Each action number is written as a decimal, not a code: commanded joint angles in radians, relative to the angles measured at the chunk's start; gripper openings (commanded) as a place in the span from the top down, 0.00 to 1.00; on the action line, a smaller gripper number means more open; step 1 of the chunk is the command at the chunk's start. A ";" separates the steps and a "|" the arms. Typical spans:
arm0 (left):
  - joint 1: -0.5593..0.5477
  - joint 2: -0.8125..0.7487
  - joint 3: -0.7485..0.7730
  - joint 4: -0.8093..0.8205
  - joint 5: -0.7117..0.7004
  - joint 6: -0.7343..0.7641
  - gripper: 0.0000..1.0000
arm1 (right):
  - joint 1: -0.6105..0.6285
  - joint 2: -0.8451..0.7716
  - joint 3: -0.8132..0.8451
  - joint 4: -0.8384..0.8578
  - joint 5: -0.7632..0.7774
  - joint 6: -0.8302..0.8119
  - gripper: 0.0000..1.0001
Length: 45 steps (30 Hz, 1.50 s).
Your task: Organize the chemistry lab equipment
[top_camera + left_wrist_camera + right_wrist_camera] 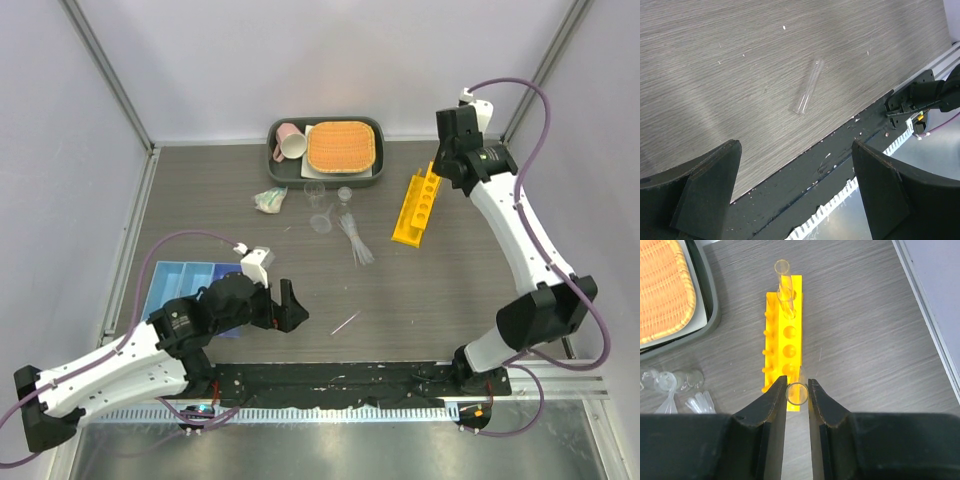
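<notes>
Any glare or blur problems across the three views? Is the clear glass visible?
Top external: even soft light, clear beakers faint against the grey table. Left wrist: broad pale sheen on the table, loose glass tube readable, open left gripper dark and soft-edged. Right wrist: sharp, yellow rack vivid, held tube cleanly rimmed in the right gripper.

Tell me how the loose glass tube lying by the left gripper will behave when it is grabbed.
The glass tube lies flat on the table, so a nudge would probably roll it. It looks thin and clear, so it is likely light, stiff and breakable under a hard squeeze. Its smooth surface may slip in the open left gripper.
</notes>
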 commanded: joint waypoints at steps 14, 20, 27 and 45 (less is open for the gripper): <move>-0.001 -0.051 -0.017 0.013 -0.007 0.016 0.04 | -0.061 0.173 0.112 0.127 -0.037 -0.033 0.90; 0.000 -0.048 -0.017 0.021 -0.010 0.026 0.03 | -0.069 0.193 0.112 0.152 -0.052 -0.039 0.91; 0.000 -0.040 -0.009 0.016 -0.024 0.039 0.03 | -0.069 0.201 0.078 0.201 -0.037 -0.048 0.92; 0.000 -0.072 -0.019 -0.004 -0.032 0.036 0.03 | -0.070 0.241 0.028 0.238 -0.040 -0.042 0.94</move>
